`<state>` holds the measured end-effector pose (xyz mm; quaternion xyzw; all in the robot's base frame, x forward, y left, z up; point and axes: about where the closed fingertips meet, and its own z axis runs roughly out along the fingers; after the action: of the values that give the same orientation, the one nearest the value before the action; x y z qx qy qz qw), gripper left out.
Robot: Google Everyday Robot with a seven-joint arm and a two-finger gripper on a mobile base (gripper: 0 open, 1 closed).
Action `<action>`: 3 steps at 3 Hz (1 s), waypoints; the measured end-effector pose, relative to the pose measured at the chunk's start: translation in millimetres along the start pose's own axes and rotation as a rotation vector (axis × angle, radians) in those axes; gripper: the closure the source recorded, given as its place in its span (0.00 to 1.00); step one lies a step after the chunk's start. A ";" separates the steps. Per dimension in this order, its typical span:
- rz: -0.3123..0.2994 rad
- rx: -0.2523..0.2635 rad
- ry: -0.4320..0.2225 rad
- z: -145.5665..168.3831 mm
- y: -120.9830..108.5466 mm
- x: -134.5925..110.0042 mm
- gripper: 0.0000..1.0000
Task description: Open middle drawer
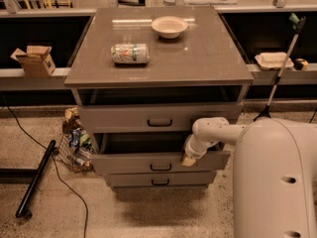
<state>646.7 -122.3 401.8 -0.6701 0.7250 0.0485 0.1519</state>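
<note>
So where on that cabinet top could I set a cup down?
The cabinet top is bare to the right of the can and in front of the bowl, and along the front edge. Avoid the middle drawer: the gripper sits at its upper rim, right of the handle.

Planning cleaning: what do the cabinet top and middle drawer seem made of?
The cabinet top: likely polished laminate or stone, given glossy reflections. The middle drawer: matte grey, perhaps painted metal or laminate, no glare. The gripper is at its top edge.
</note>
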 end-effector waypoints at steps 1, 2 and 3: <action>0.000 0.000 0.000 0.0 0.0 0.0 0.16; 0.000 0.000 0.000 0.0 0.0 0.0 0.00; 0.000 0.000 0.000 0.1 0.1 0.0 0.00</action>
<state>646.7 -122.3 401.7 -0.6701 0.7250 0.0485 0.1519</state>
